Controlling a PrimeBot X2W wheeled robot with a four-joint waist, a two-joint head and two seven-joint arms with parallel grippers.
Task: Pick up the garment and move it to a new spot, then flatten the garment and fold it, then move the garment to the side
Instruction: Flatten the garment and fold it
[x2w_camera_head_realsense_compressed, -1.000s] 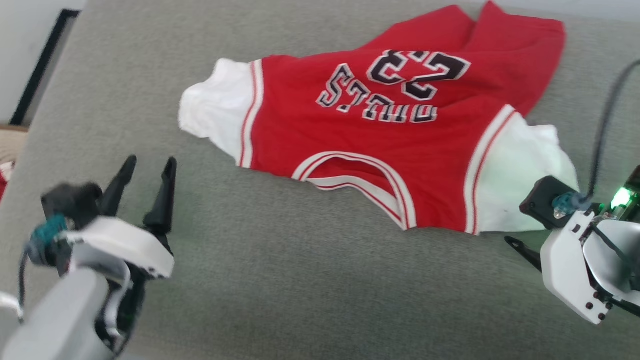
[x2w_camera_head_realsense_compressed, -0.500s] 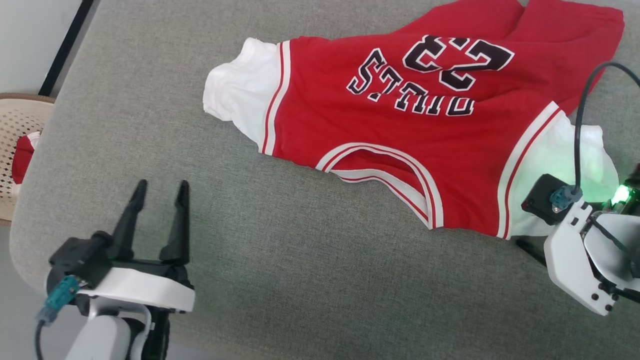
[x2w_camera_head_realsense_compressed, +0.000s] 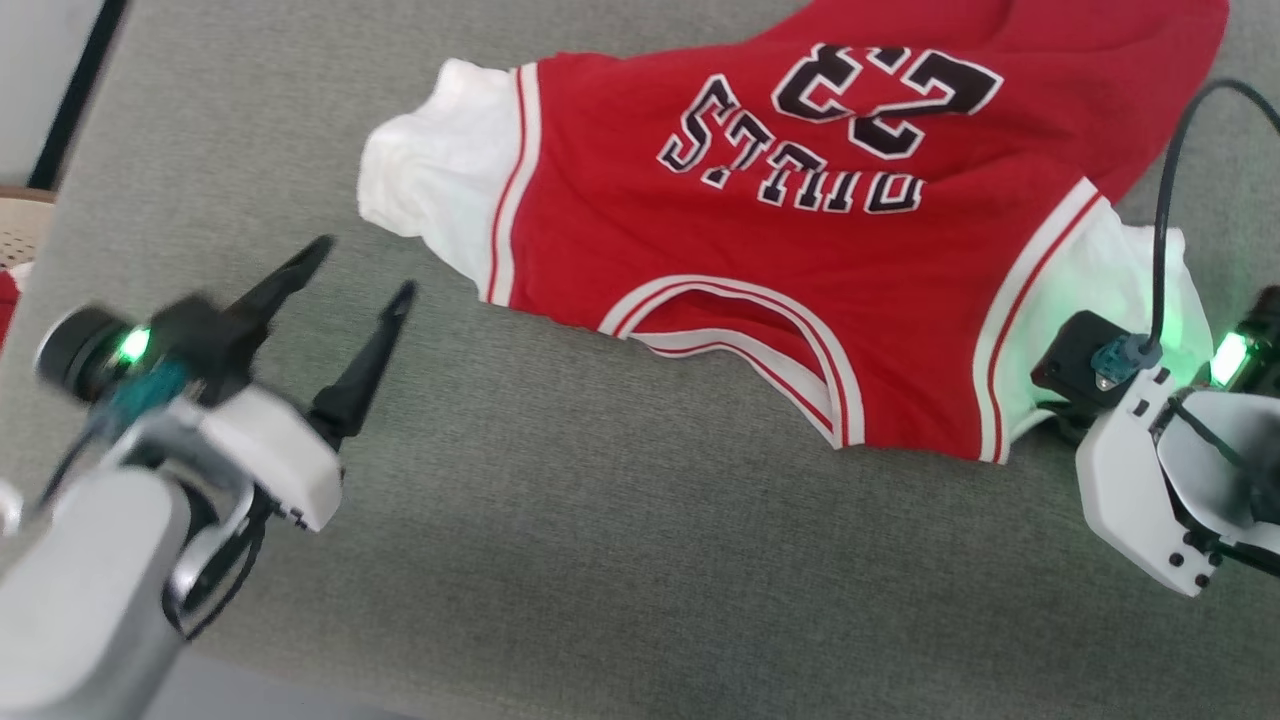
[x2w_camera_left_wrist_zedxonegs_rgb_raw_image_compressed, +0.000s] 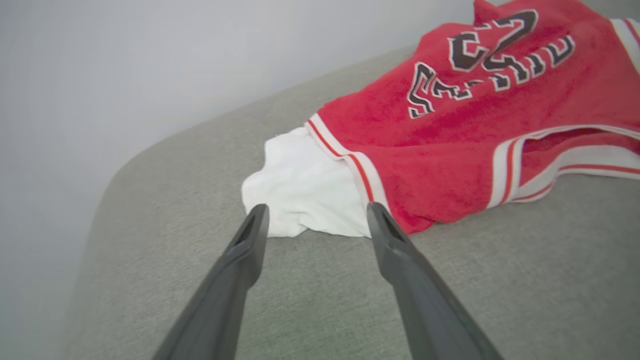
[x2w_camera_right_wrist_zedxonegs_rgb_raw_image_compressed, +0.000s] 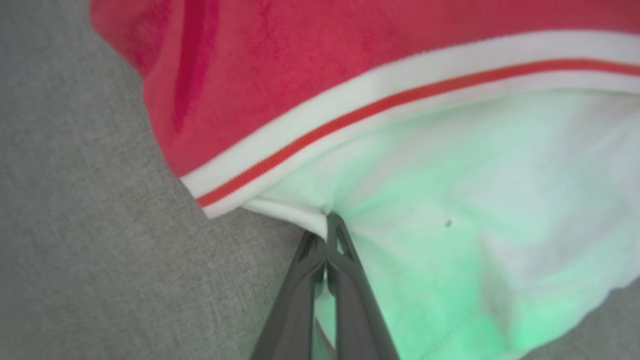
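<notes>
Red cloth: the garment (x2w_camera_head_realsense_compressed: 700, 260) lies spread front up on the grey padded surface (x2w_camera_head_realsense_compressed: 600, 560), its neck opening (x2w_camera_head_realsense_compressed: 740, 335) toward the robot and its body running away from it.
Lettering: black, white-edged "BULLS 23" (x2w_camera_head_realsense_compressed: 830, 130), upside down in the head view.
Lie: mostly flat with soft creases; the red body bunches into folds at the far right.
Sleeves: white, each joined to the red by white-and-red striped trim. The left sleeve (x2w_camera_head_realsense_compressed: 430, 180) is crumpled at its end, and the right sleeve (x2w_camera_right_wrist_zedxonegs_rgb_raw_image_compressed: 450, 200) carries a green tint.
Right side: the right gripper (x2w_camera_right_wrist_zedxonegs_rgb_raw_image_compressed: 327, 225) has its jaws pressed together on the edge of the right sleeve, just beside the striped trim. The cloth puckers at the fingertips.
Left side: the left gripper (x2w_camera_head_realsense_compressed: 366, 267) has its jaws spread wide with nothing between them. It points at the left sleeve, near it but not touching.
Lights: a green lamp (x2w_camera_head_realsense_compressed: 130, 345) glows on the left wrist and another (x2w_camera_head_realsense_compressed: 1228, 355) on the right.
Surround: a pale wall (x2w_camera_left_wrist_zedxonegs_rgb_raw_image_compressed: 150, 75) stands behind the rounded far corner of the padded surface; a beige woven thing (x2w_camera_head_realsense_compressed: 15, 225) shows at the head view's left edge.
</notes>
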